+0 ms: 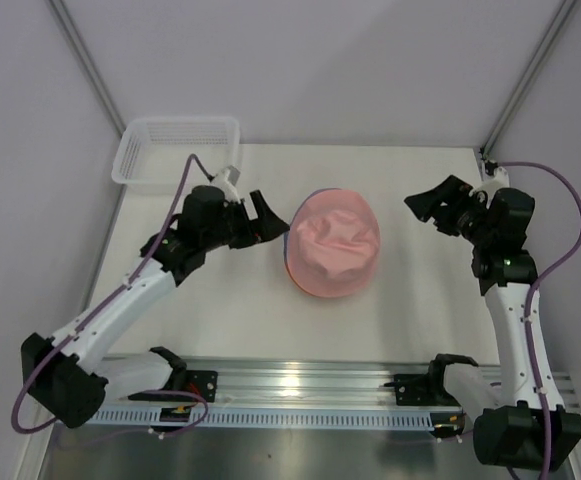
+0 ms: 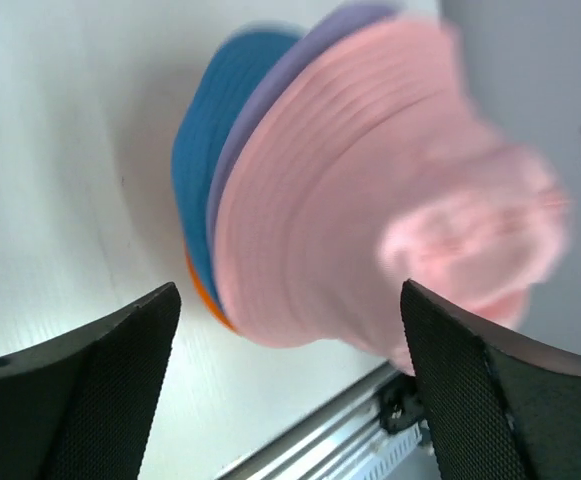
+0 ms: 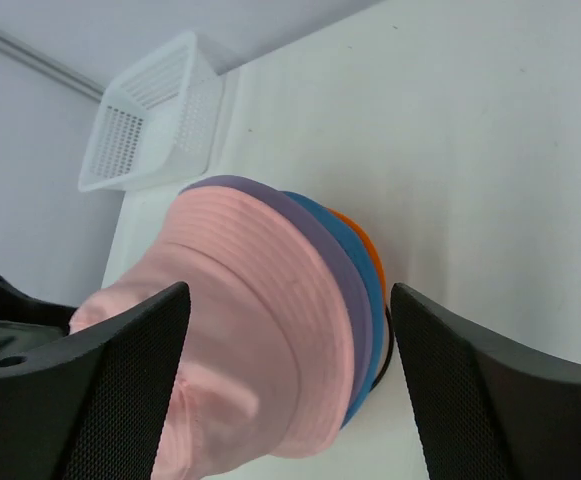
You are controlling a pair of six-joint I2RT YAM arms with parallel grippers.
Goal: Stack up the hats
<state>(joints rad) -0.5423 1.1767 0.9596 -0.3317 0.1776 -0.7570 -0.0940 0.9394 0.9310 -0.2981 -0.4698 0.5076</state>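
An aluminium rail (image 1: 300, 385) runs along the near edge of the worktop (image 1: 220, 320). Past it, around the middle of the worktop, the four bucket hats sit nested in one stack: the pink hat (image 1: 335, 245) on top with its crown dented, then the lavender hat (image 3: 300, 215), the blue hat (image 3: 360, 260) and the orange hat (image 3: 362, 232) at the bottom, only their brims showing. The left gripper (image 1: 263, 216) hangs just beside the stack's left rim, jaws spread wide and empty. The right gripper (image 1: 432, 205) is apart from the stack, toward the right edge, also wide and holding nothing. A white mesh basket (image 1: 175, 150) sits at the far left corner.
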